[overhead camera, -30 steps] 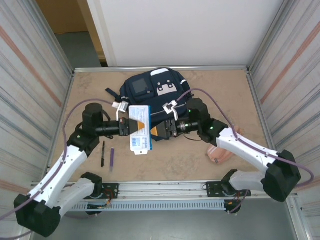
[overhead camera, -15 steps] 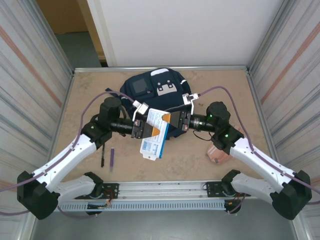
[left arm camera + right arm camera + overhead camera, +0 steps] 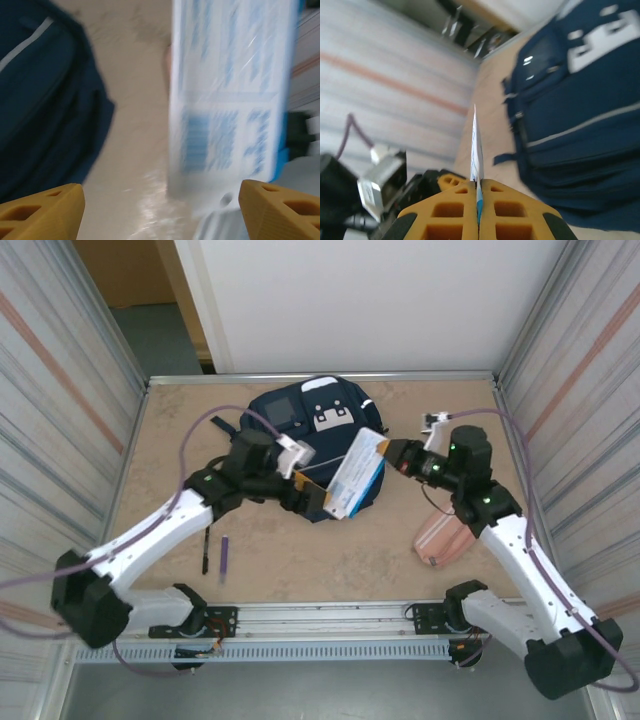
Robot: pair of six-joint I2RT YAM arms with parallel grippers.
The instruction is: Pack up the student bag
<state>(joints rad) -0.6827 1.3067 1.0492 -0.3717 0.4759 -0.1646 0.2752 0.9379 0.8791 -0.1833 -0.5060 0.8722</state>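
Over the near-right edge of the student bag (image 3: 262,430), right fingers (image 3: 449,215) were pinched shut on the blue-white booklet (image 3: 355,475) alone. Left fingers (image 3: 45,210) had just released it and were spread wide, empty. Handoff done, insertion pending. Bag sat far-centre on the desk (image 3: 180,430); open room left, pink pouch (image 3: 440,540) near right.

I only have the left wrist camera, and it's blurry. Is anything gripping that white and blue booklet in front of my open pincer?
Observer: Yes. The right pincer is shut on the thin edge of the booklet.
Operator: Where is it relative to the bag?
Observer: In the top view it's tilted, overlapping the right front part of the student bag.
Operator: Anything else on the table?
Observer: A black pen and a purple pen lie side by side near the left arm.
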